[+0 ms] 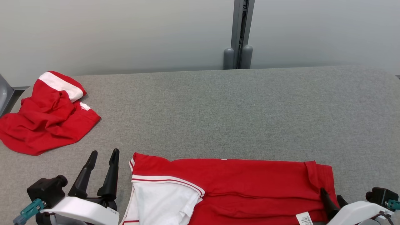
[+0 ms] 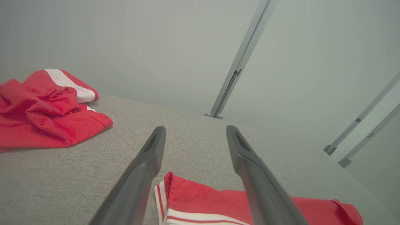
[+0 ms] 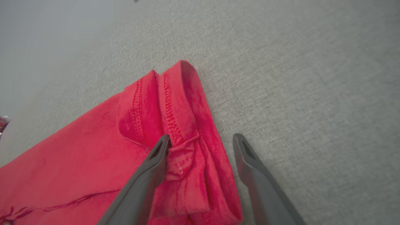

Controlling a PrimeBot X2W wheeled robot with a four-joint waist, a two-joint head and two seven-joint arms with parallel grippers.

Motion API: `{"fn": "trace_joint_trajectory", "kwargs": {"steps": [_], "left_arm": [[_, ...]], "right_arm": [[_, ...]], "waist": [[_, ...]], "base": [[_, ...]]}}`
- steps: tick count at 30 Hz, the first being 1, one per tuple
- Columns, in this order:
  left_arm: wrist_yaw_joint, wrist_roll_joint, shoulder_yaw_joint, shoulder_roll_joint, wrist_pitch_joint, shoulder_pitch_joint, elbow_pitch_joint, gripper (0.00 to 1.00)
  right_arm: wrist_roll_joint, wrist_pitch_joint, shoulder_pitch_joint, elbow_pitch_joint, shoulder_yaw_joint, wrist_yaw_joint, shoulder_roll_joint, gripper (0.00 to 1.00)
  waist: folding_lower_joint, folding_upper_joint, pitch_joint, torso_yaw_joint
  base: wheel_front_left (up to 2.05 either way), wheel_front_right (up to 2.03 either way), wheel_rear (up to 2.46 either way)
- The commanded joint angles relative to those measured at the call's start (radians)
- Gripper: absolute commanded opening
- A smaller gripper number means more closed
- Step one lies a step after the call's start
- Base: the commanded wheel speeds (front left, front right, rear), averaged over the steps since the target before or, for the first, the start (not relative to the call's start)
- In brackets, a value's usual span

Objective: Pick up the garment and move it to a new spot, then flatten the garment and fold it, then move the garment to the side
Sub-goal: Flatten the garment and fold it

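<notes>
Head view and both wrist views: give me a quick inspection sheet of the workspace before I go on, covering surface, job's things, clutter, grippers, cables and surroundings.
Surface: grey fabric table, flat.
Job's things: red garment with white trim, folded into a long band along the near edge; care label showing near its right end.
Clutter: crumpled red-and-white garment at the far left, apart from the folded one.
Grippers: left gripper open and empty, beside the garment's left end. Right gripper open at the right hem, one finger over the cloth and one over bare table, not closed on it.
Cables: teal connector at the left wrist; otherwise nothing seen.
Surroundings: pale wall and grey post behind the table.
</notes>
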Motion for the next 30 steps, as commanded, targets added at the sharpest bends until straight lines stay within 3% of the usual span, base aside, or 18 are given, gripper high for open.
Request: {"fn": "trace_joint_trajectory", "kwargs": {"steps": [1,5,6,8,9,22,30], "left_arm": [[-0.010,0.015,0.012,-0.005,-0.001,0.004,0.007,1.00],[-0.028,0.034,0.021,-0.026,-0.001,0.005,0.023,1.00],[-0.034,0.036,0.023,-0.029,-0.001,0.002,0.028,1.00],[-0.041,0.043,0.025,-0.038,-0.001,-0.002,0.035,1.00],[-0.043,0.045,0.026,-0.042,-0.001,-0.005,0.039,1.00],[-0.070,0.085,0.037,-0.063,-0.001,-0.016,0.069,1.00],[-0.067,0.167,0.081,-0.089,-0.001,-0.005,0.071,1.00]], "right_arm": [[0.011,0.014,0.001,0.017,0.005,0.000,0.013,1.00],[0.022,0.021,-0.014,0.028,0.023,0.000,0.024,1.00],[0.024,0.023,-0.018,0.029,0.030,0.000,0.025,0.95],[0.031,0.022,-0.027,0.032,0.040,0.000,0.024,0.25],[0.034,0.020,-0.032,0.031,0.044,0.000,0.025,0.00],[0.069,-0.056,-0.064,0.003,0.086,0.000,-0.010,0.00],[0.075,-0.077,-0.086,-0.007,0.055,0.000,-0.090,0.00]], "waist": [[0.0000,-0.0001,0.000,0.000],[0.0000,-0.0001,0.002,-0.001],[0.0000,-0.0001,0.002,0.000],[0.0000,-0.0001,0.002,0.001],[0.0000,-0.0001,0.002,0.002],[0.0000,-0.0001,0.003,0.004],[0.0000,-0.0001,-0.005,-0.008]], "base": [[0.00,0.00,0.00],[0.00,0.00,0.00],[0.00,0.00,0.00],[0.00,0.00,0.00],[0.00,0.00,0.00],[0.00,0.00,0.00],[0.00,0.00,0.00]]}}
